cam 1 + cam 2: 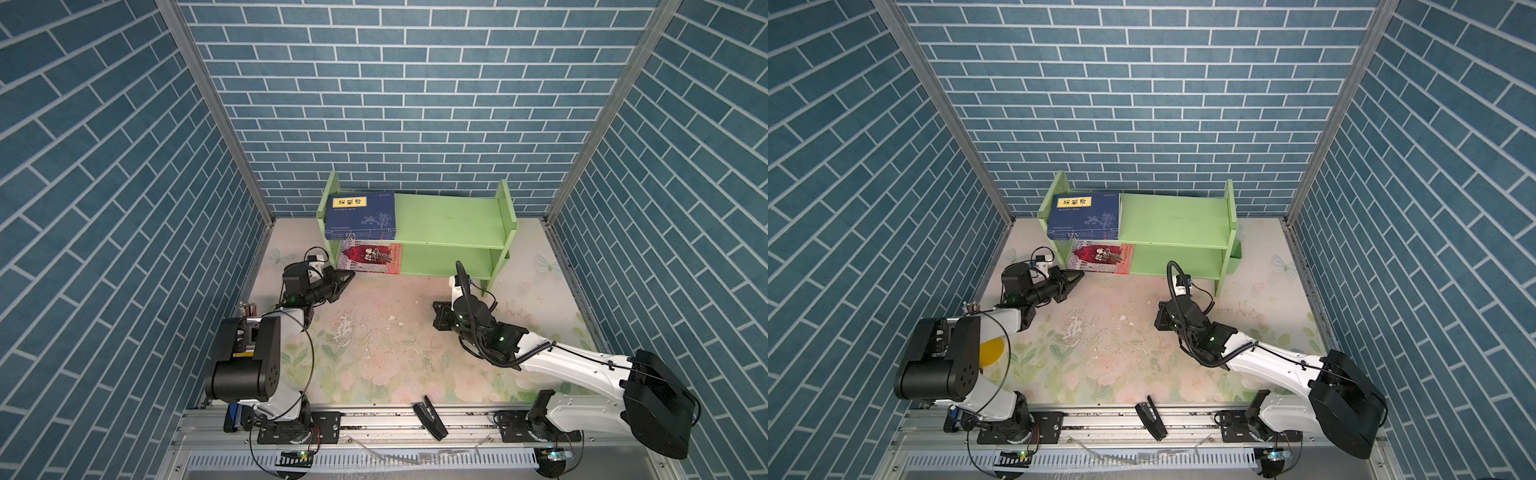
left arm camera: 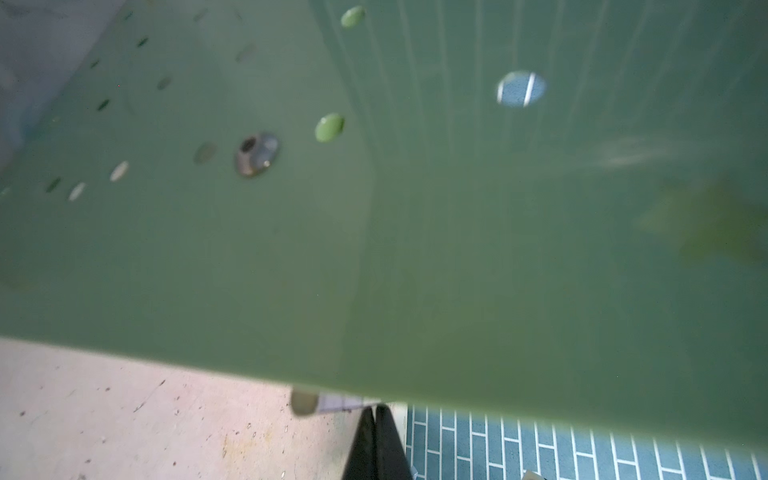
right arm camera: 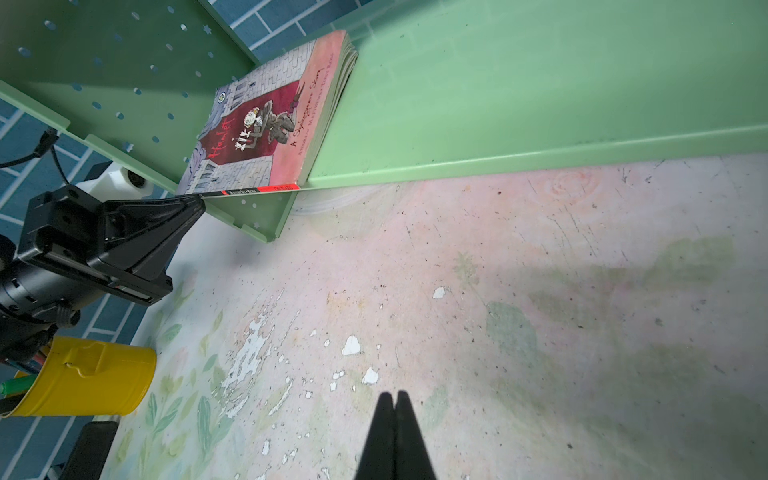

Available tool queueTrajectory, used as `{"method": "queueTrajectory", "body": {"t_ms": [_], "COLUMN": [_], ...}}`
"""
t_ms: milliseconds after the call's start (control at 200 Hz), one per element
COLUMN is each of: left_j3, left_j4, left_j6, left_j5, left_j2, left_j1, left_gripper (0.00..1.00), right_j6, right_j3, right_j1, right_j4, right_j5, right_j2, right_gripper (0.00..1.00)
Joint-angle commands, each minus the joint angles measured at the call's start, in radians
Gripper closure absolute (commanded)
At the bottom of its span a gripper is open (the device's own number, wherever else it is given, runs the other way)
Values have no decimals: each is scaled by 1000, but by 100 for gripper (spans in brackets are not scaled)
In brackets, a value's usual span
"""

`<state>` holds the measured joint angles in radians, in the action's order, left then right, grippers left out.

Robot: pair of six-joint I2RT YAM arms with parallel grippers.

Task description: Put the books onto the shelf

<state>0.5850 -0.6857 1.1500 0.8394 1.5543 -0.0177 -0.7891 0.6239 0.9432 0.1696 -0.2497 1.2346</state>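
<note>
Against back wall [image 1: 415, 104], light green two-tier wooden shelf [image 1: 449, 220], dark blue paperback stack [image 1: 361, 220] flat on upper tier's left end, count unclear, one red-and-grey castle-cover paperback [image 1: 372, 255] below, lengthwise along tier, spine frontward, left gripper [image 3: 199, 203] closed at spine, right gripper [image 3: 393, 395] closed, empty

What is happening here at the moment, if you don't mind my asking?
Two robot arms are shelving books. A stack of dark blue books lies flat at the left end of the upper tier of the green shelf. The red castle-cover book lies flat on the lower tier beneath it. The left gripper, shut and empty, has its tips at that book's spine, seemingly touching it. The right gripper, also shut and empty, hangs above the table.
</note>
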Motion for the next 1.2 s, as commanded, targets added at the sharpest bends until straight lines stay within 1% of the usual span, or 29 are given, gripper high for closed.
{"method": "queueTrajectory", "body": {"t_ms": [0,60,255,335,420,550,680,695,850,910,1005,1065,1190], "left_j3": [21,18,13,9,12,13,3,3,4,6,7,7,7], "left_j4": [-38,-38,2,35,26,26,41,46,56,56,58,57,61], "left_j6": [7,7,-10,-36,-35,-37,-42,-67,-79,-81,-79,-79,-78], "left_j5": [12,7,4,-6,-2,2,-5,-5,-5,-4,-3,-3,-2], "left_j2": [5,3,-21,-38,-26,-28,-49,-53,-60,-58,-59,-60,-67], "left_j1": [-5,-5,-7,-7,-7,-7,-7,-7,-7,-7,-7,-7,-7], "left_gripper": [97,95,95,95,96,96,96,96,96,96,97,97,97], "right_j6": [-27,-27,-35,-52,-60,-84,-140,-148,-238,-273,-318,-335,-335], "right_j3": [26,26,12,-10,-10,17,-1,-5,-34,-34,-22,-10,45], "right_j1": [-2,-1,-1,-2,-7,-19,-31,-33,-50,-54,-60,-61,-65], "right_j4": [17,15,45,122,199,320,536,560,884,1011,1163,1226,1227], "right_j5": [0,-2,-13,-13,6,73,134,140,191,207,216,211,230], "right_j2": [4,2,3,22,66,171,281,296,448,514,615,656,686], "right_gripper": [100,100,100,100,100,100,100,100,100,100,100,100,100]}}
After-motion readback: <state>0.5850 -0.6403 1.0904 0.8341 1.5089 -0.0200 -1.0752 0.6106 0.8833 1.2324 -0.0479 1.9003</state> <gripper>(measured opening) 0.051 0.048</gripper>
